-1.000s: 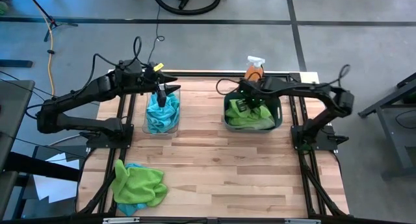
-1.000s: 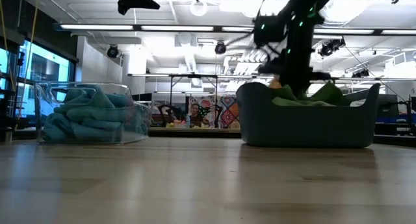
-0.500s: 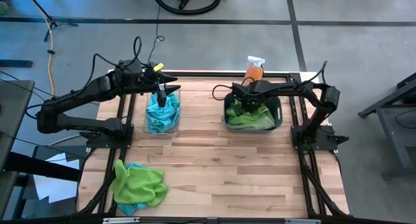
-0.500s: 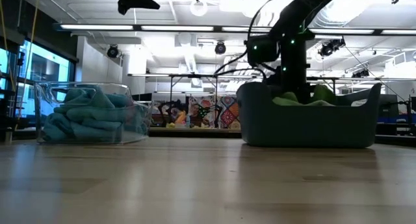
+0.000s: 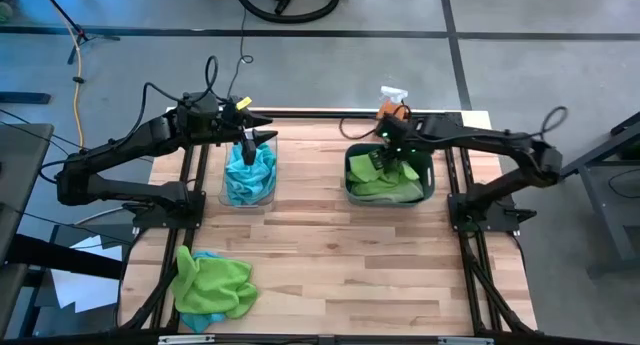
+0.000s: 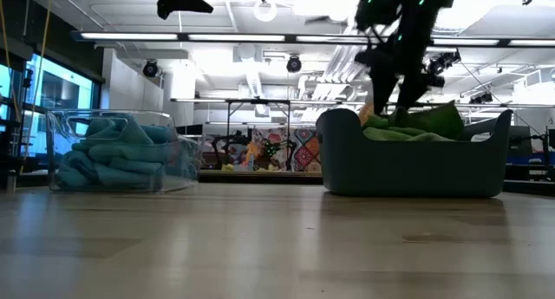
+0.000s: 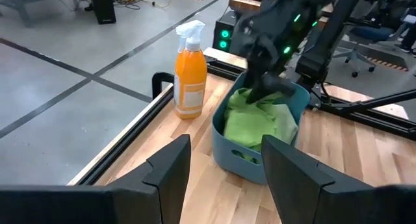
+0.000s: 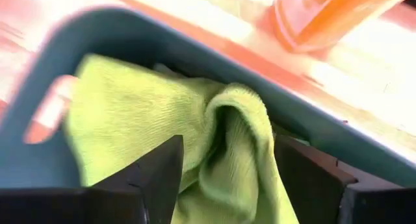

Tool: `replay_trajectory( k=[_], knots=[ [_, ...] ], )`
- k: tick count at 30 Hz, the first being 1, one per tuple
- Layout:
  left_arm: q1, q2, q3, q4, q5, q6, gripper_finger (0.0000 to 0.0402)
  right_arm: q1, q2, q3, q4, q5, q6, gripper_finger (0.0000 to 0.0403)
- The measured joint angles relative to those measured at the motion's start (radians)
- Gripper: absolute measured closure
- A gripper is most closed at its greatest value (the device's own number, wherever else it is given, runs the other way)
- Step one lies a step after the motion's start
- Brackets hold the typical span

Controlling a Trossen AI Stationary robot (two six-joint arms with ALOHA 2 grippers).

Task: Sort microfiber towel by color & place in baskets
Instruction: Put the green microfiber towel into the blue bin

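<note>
right end effector [image 5: 385,157] has risen, fingers now spread, above crumpled green towel [image 5: 385,180] in teal tub [image 5: 432,185].

We see a table [image 5: 330,245] of pale wood planks, smooth with a soft sheen. On it, the clear basket [image 5: 249,175] is glossy see-through plastic holding fuzzy teal cloth [image 6: 117,152]. The teal-grey tub [image 6: 408,165] is matt plastic; its green towels [image 8: 188,133] are napped microfiber. Beside the tub, the orange spray bottle [image 7: 190,71] is shiny plastic.
</note>
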Motion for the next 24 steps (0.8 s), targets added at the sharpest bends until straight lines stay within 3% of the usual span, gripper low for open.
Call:
replay_trajectory(
  k=[10, 16, 24],
  knots=[
    [0.000, 0.000, 0.000, 0.000, -0.015, 0.001, 0.0225, -0.051, -0.247, 0.000, 0.018, -0.021, -0.015, 0.0164],
    [0.000, 0.000, 0.001, 0.000, -0.014, 0.089, 0.0225, -0.050, -0.331, 0.000, 0.179, -0.030, -0.109, 0.0164],
    [0.000, 0.000, 0.001, 0.007, -0.014, 0.052, 0.0225, -0.001, -0.243, 0.000, 0.592, -0.333, -0.374, 0.0164]
  ],
)
